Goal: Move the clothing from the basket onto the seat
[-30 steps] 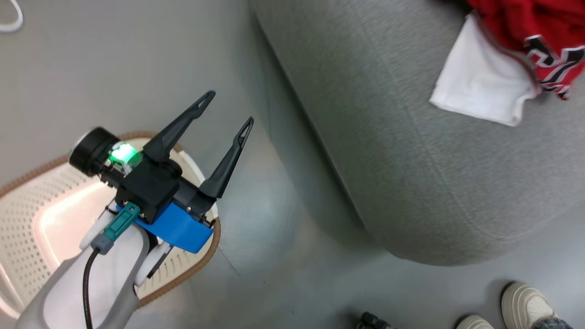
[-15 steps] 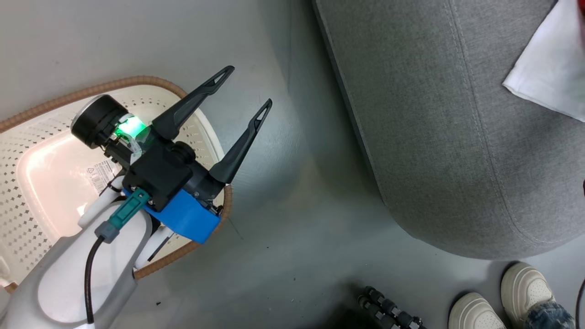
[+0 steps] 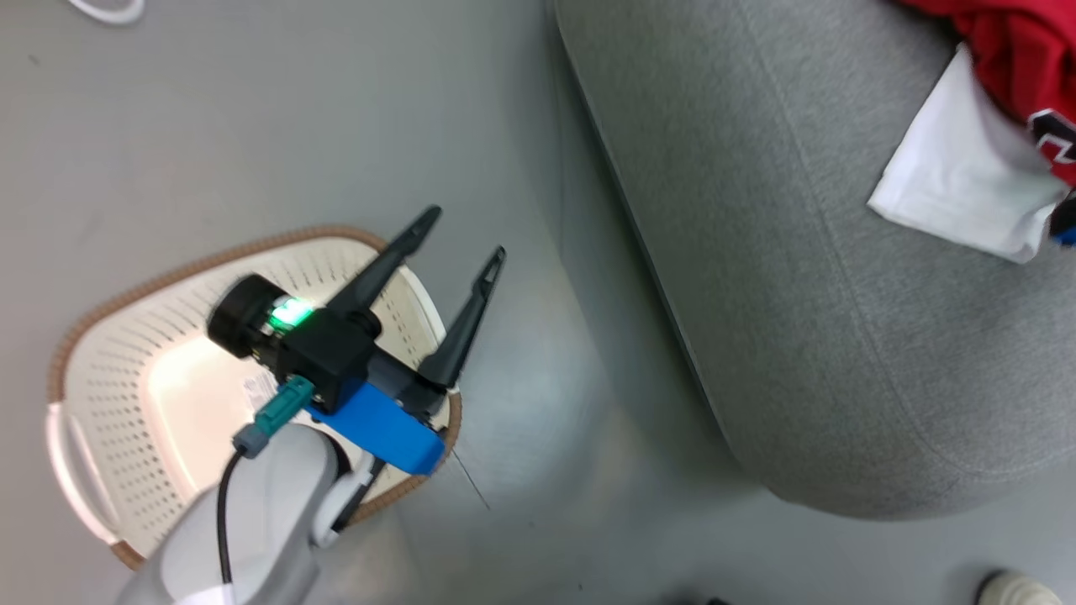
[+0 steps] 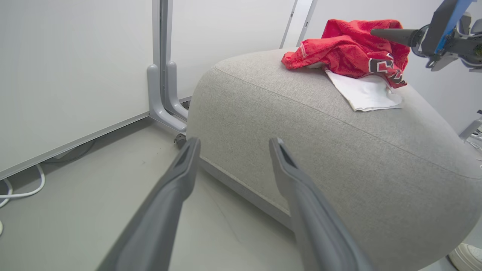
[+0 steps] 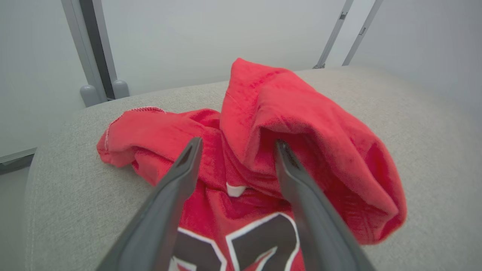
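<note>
The clothing lies bunched on the grey sofa, bright red with a white panel and a dark printed mark. My right gripper hovers open just above the red heap, fingers astride a fold. Its dark finger and blue body also show beside the clothing. My left gripper is open and holds nothing, over the right rim of the cream basket, pointing toward the sofa. The basket's pale floor and paper label are visible.
Grey floor separates the basket from the sofa. A white partition wall with grey post feet stands behind the sofa's left end. White cable lies on the floor by the wall. A person's pale shoe is at the sofa's near corner.
The head camera has swung, shifting the whole picture; the person's shoes slid mostly out of it. My left gripper stays open over the basket's rim.
</note>
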Controlling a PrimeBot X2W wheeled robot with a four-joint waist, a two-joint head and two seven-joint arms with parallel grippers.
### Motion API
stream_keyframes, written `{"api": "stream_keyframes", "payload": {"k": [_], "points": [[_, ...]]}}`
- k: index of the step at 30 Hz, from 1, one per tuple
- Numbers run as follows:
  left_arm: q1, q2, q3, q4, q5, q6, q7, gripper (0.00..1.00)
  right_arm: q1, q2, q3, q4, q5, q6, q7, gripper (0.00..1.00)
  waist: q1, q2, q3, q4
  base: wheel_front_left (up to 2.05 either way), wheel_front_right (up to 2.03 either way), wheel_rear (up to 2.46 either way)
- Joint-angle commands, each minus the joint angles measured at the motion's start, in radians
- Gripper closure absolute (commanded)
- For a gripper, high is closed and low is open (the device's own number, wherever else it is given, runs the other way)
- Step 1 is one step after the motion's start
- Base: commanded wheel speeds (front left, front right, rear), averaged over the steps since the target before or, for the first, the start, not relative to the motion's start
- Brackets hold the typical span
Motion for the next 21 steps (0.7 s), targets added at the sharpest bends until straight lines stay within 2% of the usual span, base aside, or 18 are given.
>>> {"api": "stream_keyframes", "payload": {"k": [1, 7, 9, 14, 21], "points": [[0.033, -0.035, 0.016, 0.005, -0.009, 0.003, -0.006, 0.0, 0.054, -0.008, 0.019, -0.016, -0.011, 0.0, -0.004, 0.0, -0.0001, 0.0, -0.16, 0.054, 0.0, 0.0, 0.0], [0.173, -0.118, 0.111, 0.027, -0.019, -0.001, -0.006, 0.0, 0.215, 0.013, 0.103, -0.125, -0.023, 0.0, 0.014, 0.0, -0.0001, 0.0, -0.352, 0.115, 0.0, 0.0, 0.0], [0.247, -0.145, 0.159, 0.037, -0.011, -0.003, -0.006, 0.0, 0.305, 0.034, 0.143, -0.201, -0.023, 0.0, 0.033, 0.0, -0.0001, 0.0, -0.428, 0.148, 0.0, 0.0, 0.0], [0.35, -0.171, 0.221, 0.039, -0.006, -0.003, -0.006, 0.0, 0.461, 0.082, 0.194, -0.347, -0.014, 0.0, 0.072, 0.0, -0.0001, 0.0, -0.519, 0.21, 0.0, 0.0, 0.0], [0.444, -0.186, 0.313, 0.047, 0.006, -0.003, -0.005, 0.0, 0.665, 0.136, 0.21, -0.542, -0.047, 0.0, 0.119, 0.0, -0.0001, 0.0, -0.595, 0.314, 0.0, 0.0, 0.0]]}}
